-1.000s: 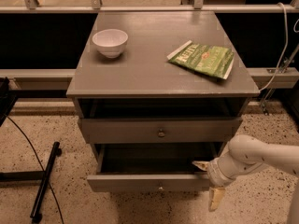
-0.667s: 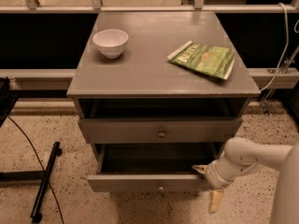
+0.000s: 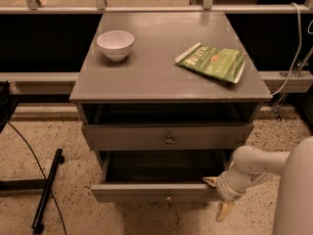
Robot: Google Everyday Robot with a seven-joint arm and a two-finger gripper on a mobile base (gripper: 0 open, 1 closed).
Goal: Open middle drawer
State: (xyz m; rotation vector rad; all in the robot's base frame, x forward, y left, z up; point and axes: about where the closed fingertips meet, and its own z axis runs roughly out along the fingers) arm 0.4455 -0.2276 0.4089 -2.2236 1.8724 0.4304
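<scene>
The middle drawer [image 3: 161, 192] is the lower grey front in view, with a small round knob [image 3: 167, 198]. It stands pulled well out, and its dark inside shows. Above it is the taller top drawer [image 3: 146, 137] with its own knob. The lowest drawer is hidden beneath. My gripper [image 3: 217, 197] is at the right end of the middle drawer's front. It is open, with one tan fingertip [image 3: 211, 181] at the front's top edge and the other [image 3: 224, 211] hanging below it. The white arm [image 3: 254, 165] comes in from the right.
On the cabinet top [image 3: 156, 67] stand a white bowl [image 3: 115, 43] at the left and a green snack bag [image 3: 212, 61] at the right. A black stand and cable [image 3: 46, 190] lie on the speckled floor to the left. A rail and dark panels run behind.
The arm has shifted slightly at the drawer's right end. The drawer is as far out as before.
</scene>
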